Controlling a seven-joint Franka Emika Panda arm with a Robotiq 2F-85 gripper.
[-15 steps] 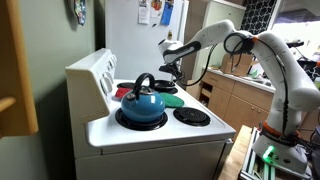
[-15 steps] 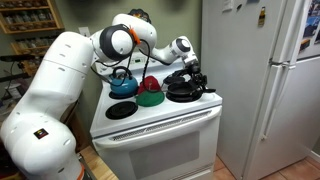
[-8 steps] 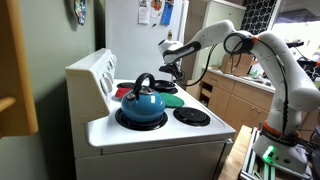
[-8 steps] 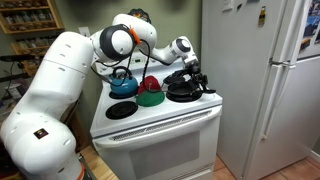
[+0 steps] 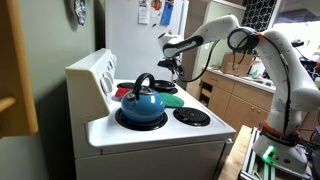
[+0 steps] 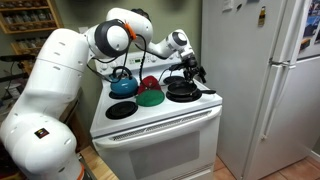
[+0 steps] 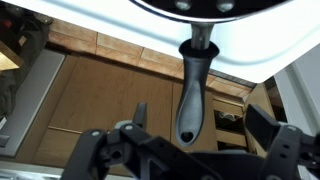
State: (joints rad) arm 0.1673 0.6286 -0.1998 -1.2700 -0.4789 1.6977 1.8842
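Observation:
A black frying pan [image 6: 182, 90] sits on a front burner of the white stove [image 6: 160, 120]. In the wrist view its dark handle [image 7: 193, 90] runs from the pan [image 7: 200, 8] towards me and ends between my fingers without touching them. My gripper [image 7: 200, 125] is open, with one finger [image 7: 140, 115] and the other [image 7: 262, 122] standing well apart. In both exterior views the gripper [image 6: 190, 68] [image 5: 170, 68] hovers just above the pan's handle end.
A blue kettle [image 5: 142, 104] [image 6: 123, 84] stands on a burner, with a red thing [image 6: 150, 83] and a green bowl [image 6: 150, 97] beside the pan. One black burner [image 5: 191, 116] is bare. A tall white fridge [image 6: 260, 80] stands next to the stove, with wooden cabinets [image 5: 235, 100] beyond.
The gripper has opened wide, let go of the pan handle and risen a little above it. The pan rests on the burner.

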